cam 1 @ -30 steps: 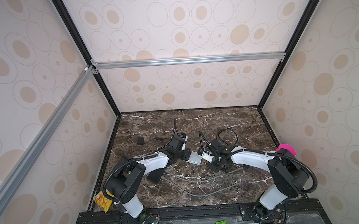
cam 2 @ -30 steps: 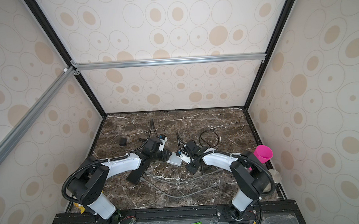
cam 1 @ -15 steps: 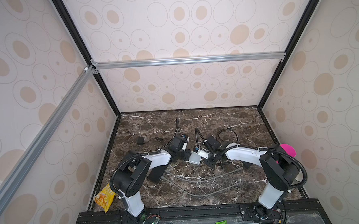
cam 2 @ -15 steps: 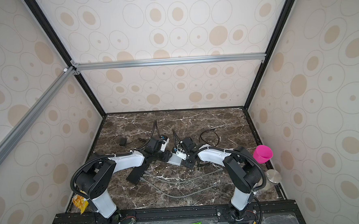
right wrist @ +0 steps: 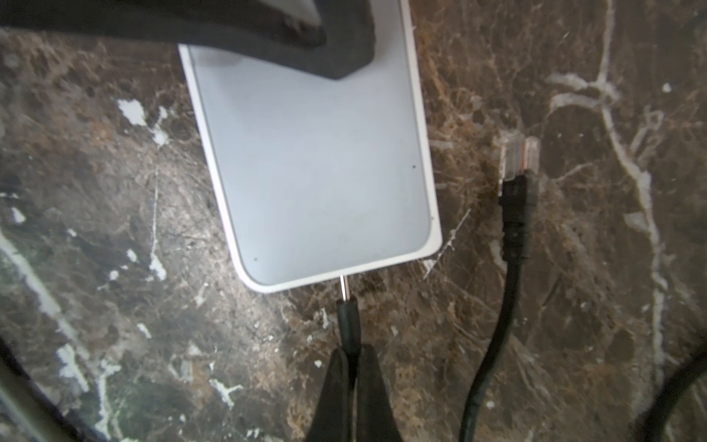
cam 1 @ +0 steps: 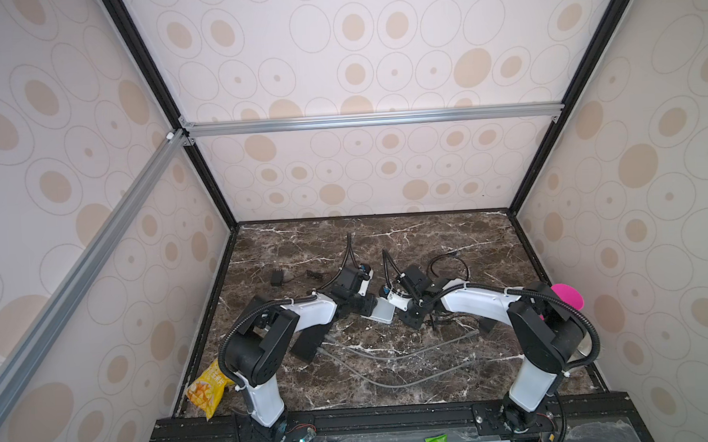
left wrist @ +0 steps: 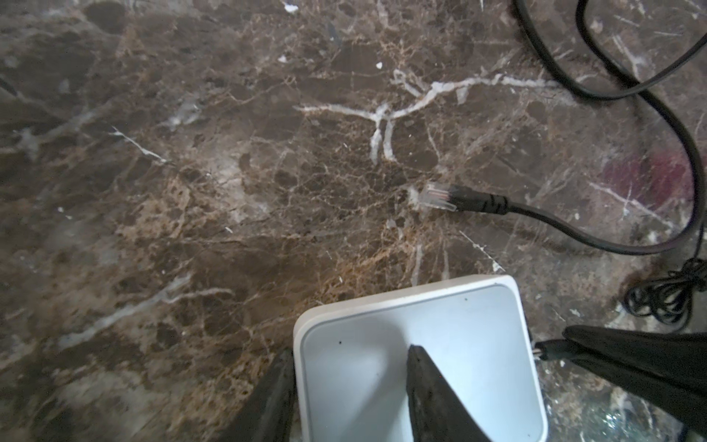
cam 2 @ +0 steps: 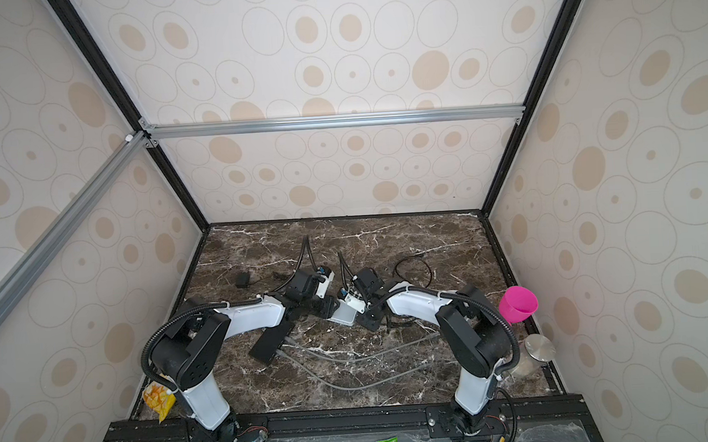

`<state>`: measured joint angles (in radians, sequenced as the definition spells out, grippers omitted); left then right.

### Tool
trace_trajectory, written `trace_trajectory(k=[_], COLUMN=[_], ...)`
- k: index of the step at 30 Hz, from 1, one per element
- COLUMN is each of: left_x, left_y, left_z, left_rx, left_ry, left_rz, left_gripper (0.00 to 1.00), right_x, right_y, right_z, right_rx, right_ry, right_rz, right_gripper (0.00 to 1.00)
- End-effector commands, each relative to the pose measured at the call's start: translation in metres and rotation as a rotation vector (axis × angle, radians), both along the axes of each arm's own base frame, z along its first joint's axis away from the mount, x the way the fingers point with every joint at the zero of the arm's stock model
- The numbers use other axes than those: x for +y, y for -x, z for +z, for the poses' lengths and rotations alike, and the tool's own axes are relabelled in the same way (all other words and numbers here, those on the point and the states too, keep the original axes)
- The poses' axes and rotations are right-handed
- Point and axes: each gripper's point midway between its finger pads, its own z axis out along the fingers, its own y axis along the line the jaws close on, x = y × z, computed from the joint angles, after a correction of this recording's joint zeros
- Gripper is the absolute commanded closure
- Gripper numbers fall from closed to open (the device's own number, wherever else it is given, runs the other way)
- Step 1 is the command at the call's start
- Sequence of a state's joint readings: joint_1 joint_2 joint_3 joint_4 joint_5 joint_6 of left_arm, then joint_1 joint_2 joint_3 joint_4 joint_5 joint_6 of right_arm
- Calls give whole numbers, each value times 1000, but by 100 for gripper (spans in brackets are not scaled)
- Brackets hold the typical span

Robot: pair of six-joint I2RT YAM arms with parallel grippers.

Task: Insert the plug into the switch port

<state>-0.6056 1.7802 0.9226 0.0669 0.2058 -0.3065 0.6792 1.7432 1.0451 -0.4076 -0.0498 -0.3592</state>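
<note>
Right jaws: closed tight on the rear of the black plug [right wrist: 348, 317]. The right gripper [right wrist: 354, 354] lies at 3 o'clock of the switch [right wrist: 317, 164]. Left jaws: part-open, with the left gripper [left wrist: 350, 354] at 9 o'clock of the switch. One finger [left wrist: 275, 390] runs down the switch's side edge and the other rests on its top face. Whether they pinch the switch or merely brace it cannot be told.

Plug position: the bare metal pin [right wrist: 344, 287] meets the switch's end wall. The port is hidden under the rim, so depth of entry cannot be determined. Judged not seated, as much of the pin shows.

Hazards:
- The grip sits far back on the plug. Under push it may pivot in the jaws, and the pin would then skid along the wall or bend.
- The switch looks light and lies flat on the table [cam 1: 386, 237]. If the left hold is slack, a push from 3 o'clock would slide it towards 9 o'clock instead of seating the pin.

Surroundings, in a top view:
- A network lead [right wrist: 512, 214] lies just beside the switch without touching it, its loop at 1 o'clock. It is near the right gripper but not across the pin.
- Adapter [cam 1: 277, 278] at 10 o'clock, box [cam 1: 309, 343] at 7, grey cables [cam 1: 392, 357] at 6, cup [cam 1: 567, 296] at 3 and bag [cam 1: 209, 389] at 8 are all well apart
- Nothing lies between pin and wall
</note>
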Motion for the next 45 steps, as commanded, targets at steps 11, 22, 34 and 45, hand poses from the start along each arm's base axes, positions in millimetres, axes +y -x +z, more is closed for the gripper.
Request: trace_trajectory(k=[11,22,34,45], left_x=[-8,6,2,5], left_y=[1,-3,7,20], left_z=[1,-14,-16,-27], left_rx=[-2,12,51,87], left_ry=[8,-84,-31,-11], left_rz=[-83,-49,-45,-38], left_gripper=[52,53,54,54], right_x=[36,24,35,40], right_y=[10,7,6,7], right_z=[15,1,-2,-1], right_rx=[6,-7,7,13], right_ry=[-118,-67,-141,-165], right_rz=[-17,-63,-97,-104], right_gripper=[100,100,100,100])
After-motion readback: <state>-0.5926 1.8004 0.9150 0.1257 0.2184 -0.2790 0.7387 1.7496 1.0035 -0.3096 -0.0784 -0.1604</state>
